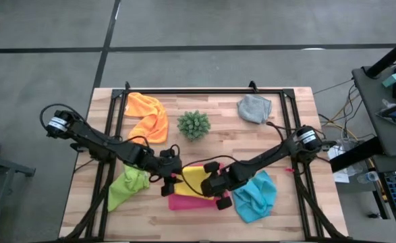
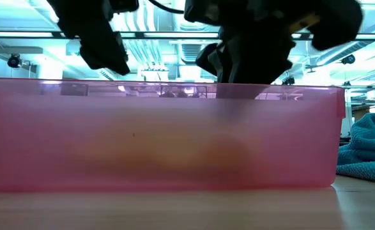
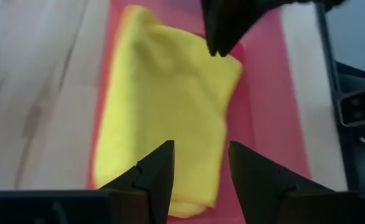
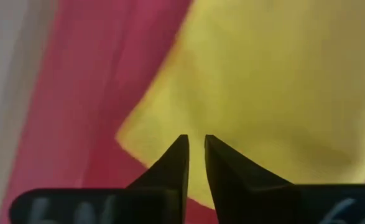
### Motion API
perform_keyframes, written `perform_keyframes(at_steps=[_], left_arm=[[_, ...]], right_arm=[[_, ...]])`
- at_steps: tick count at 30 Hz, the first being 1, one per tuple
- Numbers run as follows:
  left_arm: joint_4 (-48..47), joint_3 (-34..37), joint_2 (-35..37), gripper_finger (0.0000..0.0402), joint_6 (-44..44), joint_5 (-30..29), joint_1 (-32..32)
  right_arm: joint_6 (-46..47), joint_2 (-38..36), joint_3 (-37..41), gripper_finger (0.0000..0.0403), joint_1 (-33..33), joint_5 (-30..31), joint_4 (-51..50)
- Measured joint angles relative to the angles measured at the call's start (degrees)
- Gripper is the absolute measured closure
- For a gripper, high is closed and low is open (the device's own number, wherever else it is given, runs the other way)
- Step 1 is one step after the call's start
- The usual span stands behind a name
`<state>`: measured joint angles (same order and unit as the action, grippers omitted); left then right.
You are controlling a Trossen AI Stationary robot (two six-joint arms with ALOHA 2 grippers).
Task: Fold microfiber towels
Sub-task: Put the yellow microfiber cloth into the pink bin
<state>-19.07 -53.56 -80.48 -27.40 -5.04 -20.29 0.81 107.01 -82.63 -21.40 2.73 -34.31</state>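
Pink rigid rectangular tray (image 2: 161, 147) is topped by a folded fuzzy yellow microfiber towel (image 1: 195, 179). Left gripper (image 3: 198, 171) is held over it, fingers apart and empty. Right gripper (image 4: 196, 163) is poised there too, fingers nearly together, nothing clamped.

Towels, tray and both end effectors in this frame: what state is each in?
yellow towel: folded, lying on the pink tray
orange towel: crumpled on the table
grey towel: crumpled
lime green towel: crumpled
light blue towel: crumpled
left end effector: open, empty, above the yellow towel
right end effector: fingers slightly apart, empty, above the yellow towel
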Motion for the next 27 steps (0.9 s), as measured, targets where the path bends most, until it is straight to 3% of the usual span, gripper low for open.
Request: perform_keyframes(at_steps=[9, 18, 22, 27], left_arm=[[0.60, -0.41, 0.01, 0.0265, 1.11, -1.68, -3.83], [0.59, -0.41, 0.01, 0.0265, 2.22, -2.90, -3.83], [0.59, -0.41, 0.01, 0.0265, 2.32, -3.76, -3.83], [0.61, -0.41, 0.01, 0.0265, 2.37, -4.35, -3.83]], right_arm=[[2.15, 1.50, 0.00, 0.0278, -0.64, -0.21, 2.38], [2.13, 5.76, 0.00, 0.0247, -0.67, -0.66, 2.26], [1.71, 6.40, -0.04, 0.0271, -0.09, -2.14, 2.02], [1.57, 6.90, -0.09, 0.0358, 0.56, -4.80, 1.78]])
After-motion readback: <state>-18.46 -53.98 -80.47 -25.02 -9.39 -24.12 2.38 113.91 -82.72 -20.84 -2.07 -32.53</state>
